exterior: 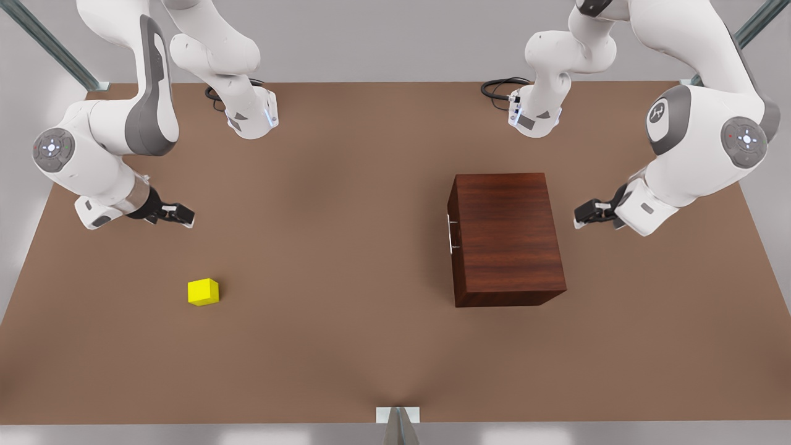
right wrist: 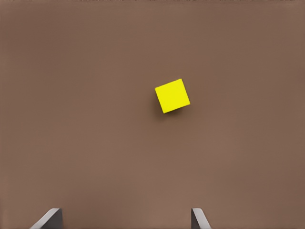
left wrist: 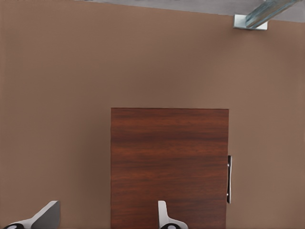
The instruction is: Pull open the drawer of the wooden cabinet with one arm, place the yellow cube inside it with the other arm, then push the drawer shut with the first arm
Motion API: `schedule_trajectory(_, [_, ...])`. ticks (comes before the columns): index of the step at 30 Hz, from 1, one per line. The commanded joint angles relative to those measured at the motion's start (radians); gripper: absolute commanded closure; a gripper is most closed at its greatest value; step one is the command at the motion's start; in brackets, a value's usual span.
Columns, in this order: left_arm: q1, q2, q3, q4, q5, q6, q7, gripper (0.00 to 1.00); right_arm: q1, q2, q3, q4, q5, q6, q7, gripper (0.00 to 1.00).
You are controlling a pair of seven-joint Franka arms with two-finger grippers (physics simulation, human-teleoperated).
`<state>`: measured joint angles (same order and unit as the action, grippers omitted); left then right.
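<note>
Front view shows us the spread left gripper (exterior: 578, 217) at 3 o'clock of the closed dark reddish-brown wooden cabinet (exterior: 505, 238), the spread right gripper (exterior: 185, 217) at 12 o'clock of the small yellow cube (exterior: 203, 292).

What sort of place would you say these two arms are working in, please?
It looks like a simulated tabletop test cell, not a lived-in room: a bare brown table, metal frame struts at the corners, and just two props, a wooden cabinet and a yellow cube.
</note>
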<state>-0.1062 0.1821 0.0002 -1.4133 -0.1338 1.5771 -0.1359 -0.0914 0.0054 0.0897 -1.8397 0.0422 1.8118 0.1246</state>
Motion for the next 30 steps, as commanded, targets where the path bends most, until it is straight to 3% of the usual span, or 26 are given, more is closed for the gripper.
schedule_trajectory(1, [-0.001,-0.001,0.0,0.001,0.002,0.027,-0.09,0.0,-0.027,-0.001,0.004,0.0,0.001,0.023,0.038,0.0])
schedule_trajectory(3, [-0.003,0.008,-0.002,0.005,-0.004,0.026,-0.094,0.0,-0.033,0.004,-0.001,0.005,0.011,0.021,0.073,0.0])
schedule_trajectory(6, [-0.102,0.045,-0.002,0.03,0.016,0.026,-0.171,0.0,-0.041,0.057,-0.004,0.042,-0.036,0.026,0.848,0.0])
schedule_trajectory(8, [-0.213,0.059,-0.003,0.027,0.118,0.021,-0.202,0.0,-0.041,0.062,-0.007,0.037,-0.036,0.064,0.921,0.0])
schedule_trajectory(10, [-0.343,0.062,0.0,0.017,0.371,-0.031,-0.197,0.0,-0.041,0.082,-0.007,0.039,-0.03,0.078,1.084,0.0])
schedule_trajectory(12, [-0.397,0.264,-0.009,0.322,0.439,-0.147,-0.215,0.0,-0.053,0.085,-0.008,0.042,-0.028,0.083,1.138,0.0])
schedule_trajectory(13, [-0.449,0.296,-0.012,0.349,0.437,-0.166,-0.343,0.0,-0.053,0.1,-0.008,0.06,-0.028,0.081,1.162,0.0])
schedule_trajectory(16, [-0.618,0.361,-0.017,0.333,0.392,-0.193,-0.708,0.0,-0.053,0.125,-0.008,0.089,-0.033,0.083,1.201,0.0])
schedule_trajectory(18, [-0.661,0.362,-0.015,0.263,0.382,-0.193,-0.717,0.0,-0.054,0.183,-0.008,0.166,-0.035,0.081,1.208,0.0])
schedule_trajectory(23, [-0.576,0.349,-0.014,0.178,0.276,-0.163,-0.668,0.0,-0.054,0.283,-0.013,0.263,-0.038,0.081,1.224,0.0])
schedule_trajectory(26, [-0.584,0.361,-0.014,0.146,0.183,-0.077,-0.686,0.0,-0.054,0.314,-0.013,0.289,-0.044,0.083,1.224,0.0])
schedule_trajectory(30, [-0.656,0.412,-0.014,0.16,0.244,-0.045,-0.821,0.0,-0.051,0.395,-0.011,0.339,-0.045,0.086,1.251,0.0])
